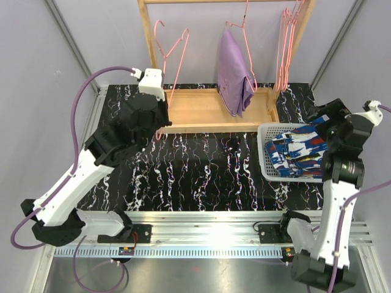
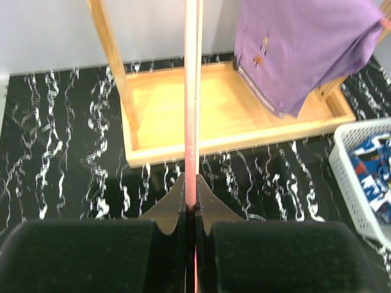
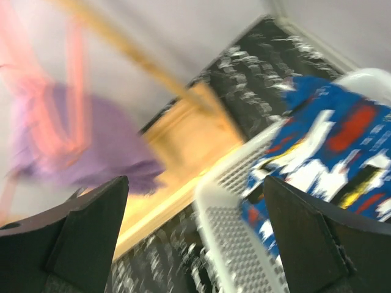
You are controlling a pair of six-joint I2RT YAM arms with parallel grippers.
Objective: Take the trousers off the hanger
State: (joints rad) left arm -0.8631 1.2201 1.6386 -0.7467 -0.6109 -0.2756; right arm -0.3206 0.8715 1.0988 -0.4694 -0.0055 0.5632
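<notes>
in the overhead view the left end effector sat at centre left, by the left front corner of the wooden rack. its wrist view showed the jaws pinched shut on the thin bar of a pink hanger, which ran straight up the middle of that frame and carried no cloth.

at upper centre the lilac trousers were draped over a second pink hanger on the rack's top rail, their lower edge dangling over the rack's base tray; whether it touched the wood could not be told. a bunch of spare hangers hung at upper right.

at the right a white basket stood on the black marbled surface, just beside the rack's right end, and the blue patterned trousers lay crumpled inside it. the right end effector hung over the basket's far edge. its wrist view was blurred, yet the fingers stood wide apart with nothing between them.
</notes>
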